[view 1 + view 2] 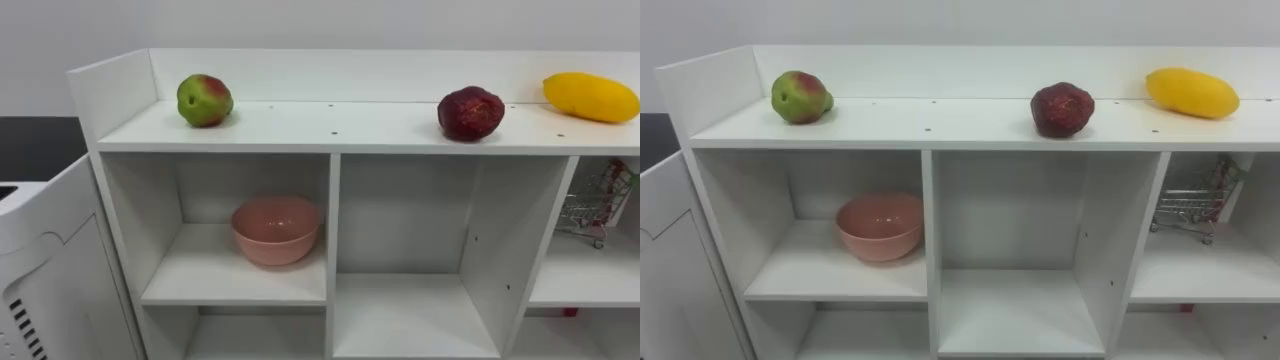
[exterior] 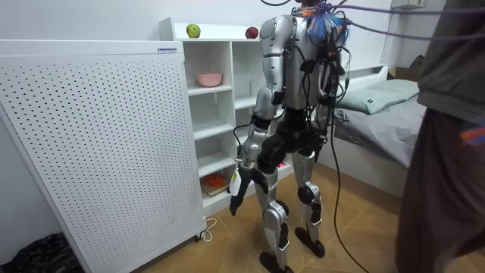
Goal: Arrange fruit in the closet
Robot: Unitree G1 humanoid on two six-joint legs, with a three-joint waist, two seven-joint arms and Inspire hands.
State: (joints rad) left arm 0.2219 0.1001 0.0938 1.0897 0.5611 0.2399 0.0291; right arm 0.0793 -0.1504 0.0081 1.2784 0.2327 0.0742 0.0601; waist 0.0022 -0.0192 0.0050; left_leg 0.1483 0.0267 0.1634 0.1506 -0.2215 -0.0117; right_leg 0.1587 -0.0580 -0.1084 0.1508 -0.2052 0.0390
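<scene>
Since left hand (image 2: 241,176) hangs beside thigh, fingers slack, holding nothing, step in hand looks like reach for fruit. Lift arm clear of closet (image 1: 335,200) edge; close round fruit from side. Green-red fruit (image 1: 204,100), dark red fruit (image 1: 470,112), yellow fruit (image 1: 590,97) sit on closet top, well above fingers; pink bowl (image 1: 276,230) in compartment below.

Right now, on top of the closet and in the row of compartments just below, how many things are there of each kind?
Fruit: 3 (green-red fruit, dark red fruit, yellow fruit), on top of the closet.
Bowls: 1 (pink bowl), left compartment.
Carts: 1 (small wire cart), right compartment.
Total: 5.
</scene>
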